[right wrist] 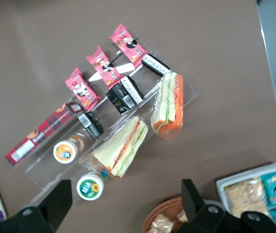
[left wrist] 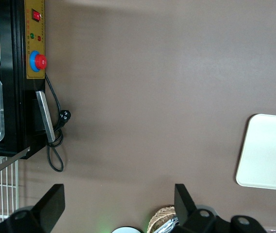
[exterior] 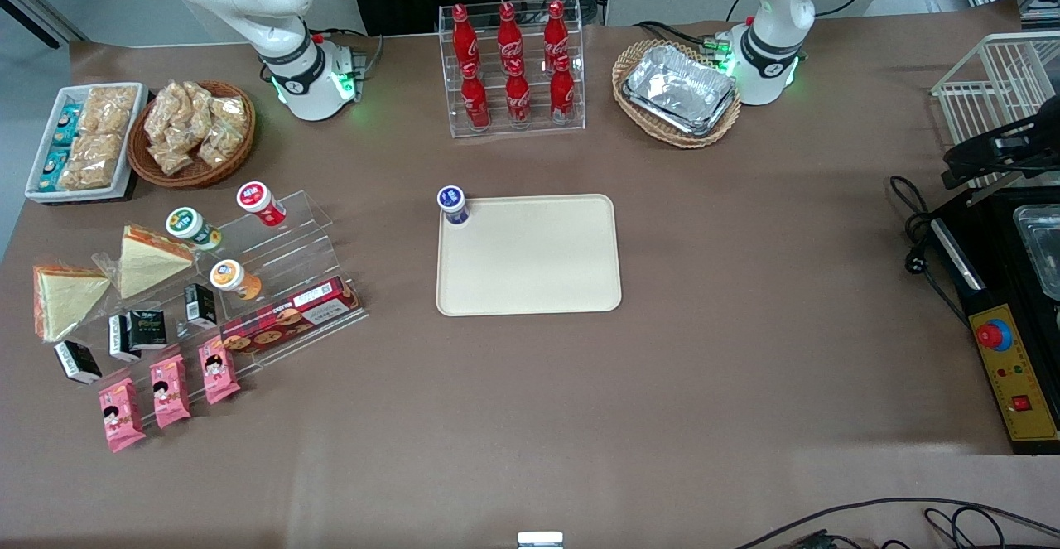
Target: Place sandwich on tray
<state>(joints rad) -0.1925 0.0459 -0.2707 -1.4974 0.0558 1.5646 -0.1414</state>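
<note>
The sandwich [exterior: 149,259] is a wrapped triangular wedge of pale bread lying on a clear acrylic stand [exterior: 273,284], next to a green-lidded cup [exterior: 192,228]. It also shows in the right wrist view [right wrist: 123,148]. A second, near-identical wedge [exterior: 65,300] lies beside it, farther from the tray [right wrist: 169,111]. The cream-beige tray [exterior: 530,267] lies flat mid-table, with a blue-lidded cup [exterior: 453,204] on one corner. My gripper [right wrist: 123,208] hangs high above the table near the sandwich, open and empty. It is out of the front view.
A wicker basket of snack bags [exterior: 192,131] and a white tray of packets [exterior: 83,142] stand by the working arm's base. Pink packets [exterior: 170,390], black cartons [exterior: 145,329] and a biscuit box [exterior: 290,315] fill the stand. A cola bottle rack [exterior: 513,69] stands farther back.
</note>
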